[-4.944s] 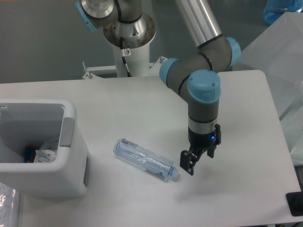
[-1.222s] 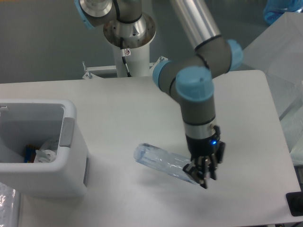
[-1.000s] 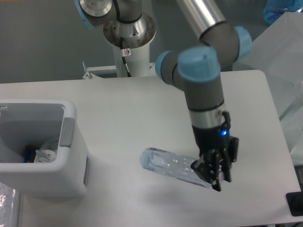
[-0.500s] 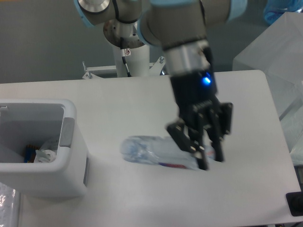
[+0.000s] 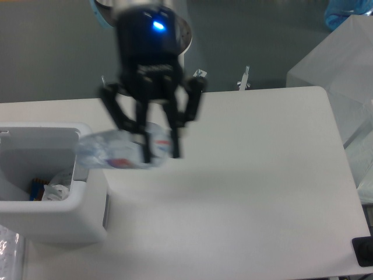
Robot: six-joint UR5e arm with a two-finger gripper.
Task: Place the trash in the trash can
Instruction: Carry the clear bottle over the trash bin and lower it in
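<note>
There is only one view, from the fixed camera, and the moving parts are blurry in it.

The gripper (image 5: pixel 156 150) hangs in the air, up off the white worktop (image 5: pixel 250 175). Its black fingers (image 5: pixel 173 137) are clamped on the crushed plastic bottle (image 5: pixel 116 153). The bottle lies sideways in the air. The fingers hold it near its right end, and the long left end sticks out over the right rim of the trash can (image 5: pixel 81 198).

The trash can sits at the left edge of the worktop. Inside it you can see a small crumpled paper wad (image 5: pixel 57 191) and a bit of blue and orange wrapper (image 5: pixel 36 188) next to it. So the wad is already in, and the bottle is almost there but not dropped yet.

The bottle looks empty, so it is probably very light. It is thin and squashed, so it will likely bend and crinkle when squeezed, and the smooth plastic could slip. A hold near one end lets the long part swing or tip down. A hold closer to the middle would keep it steadier. The bottle is long, so it may catch on the thick rim if it comes down flat. It looks tough enough to drop without breaking.
</note>
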